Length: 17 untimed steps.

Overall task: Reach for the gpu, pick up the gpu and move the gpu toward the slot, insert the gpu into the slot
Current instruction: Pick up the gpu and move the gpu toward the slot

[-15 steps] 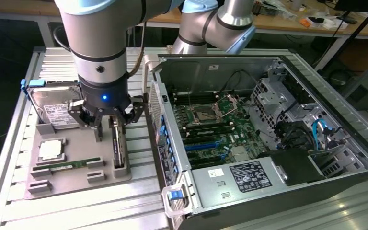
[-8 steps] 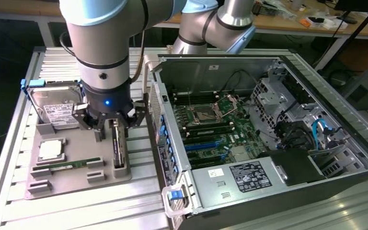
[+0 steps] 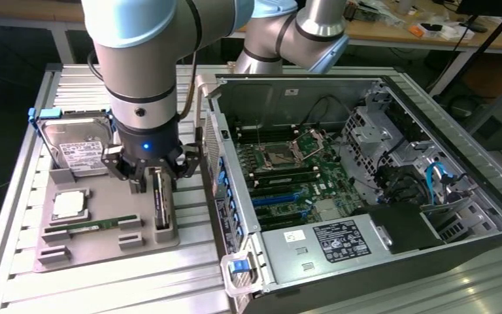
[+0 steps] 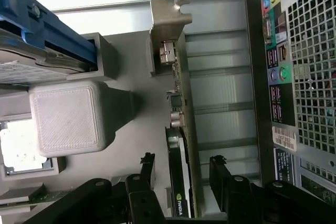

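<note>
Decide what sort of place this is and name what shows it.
Probably a robotics lab's computer-assembly bench: a robot arm over a grey parts tray, an opened computer case, and cluttered workbenches behind.

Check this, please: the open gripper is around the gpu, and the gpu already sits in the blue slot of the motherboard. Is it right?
Not quite. The gpu is not in the slot; it stands on edge in the grey tray outside the case, as the exterior view shows. The gripper is open around it.
</note>
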Each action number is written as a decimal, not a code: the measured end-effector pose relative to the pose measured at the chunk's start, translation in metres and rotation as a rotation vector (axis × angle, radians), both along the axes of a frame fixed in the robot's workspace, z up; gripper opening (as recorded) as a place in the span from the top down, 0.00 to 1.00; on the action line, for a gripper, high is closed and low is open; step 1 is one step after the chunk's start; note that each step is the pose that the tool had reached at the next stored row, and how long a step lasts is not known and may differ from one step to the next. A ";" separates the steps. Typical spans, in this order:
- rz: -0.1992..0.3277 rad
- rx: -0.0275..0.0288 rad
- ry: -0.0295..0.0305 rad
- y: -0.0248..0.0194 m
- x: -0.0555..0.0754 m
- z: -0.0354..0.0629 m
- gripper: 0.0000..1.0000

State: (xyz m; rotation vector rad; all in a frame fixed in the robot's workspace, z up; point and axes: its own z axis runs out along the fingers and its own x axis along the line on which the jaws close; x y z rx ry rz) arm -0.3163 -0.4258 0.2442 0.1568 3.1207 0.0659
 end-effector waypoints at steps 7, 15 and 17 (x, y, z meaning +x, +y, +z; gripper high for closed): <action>0.000 -0.0001 0.0001 0.0000 0.000 0.0000 0.46; 0.000 -0.0005 0.0000 0.0024 0.000 0.0000 0.46; 0.000 -0.0006 0.0000 0.0024 0.000 0.0000 0.46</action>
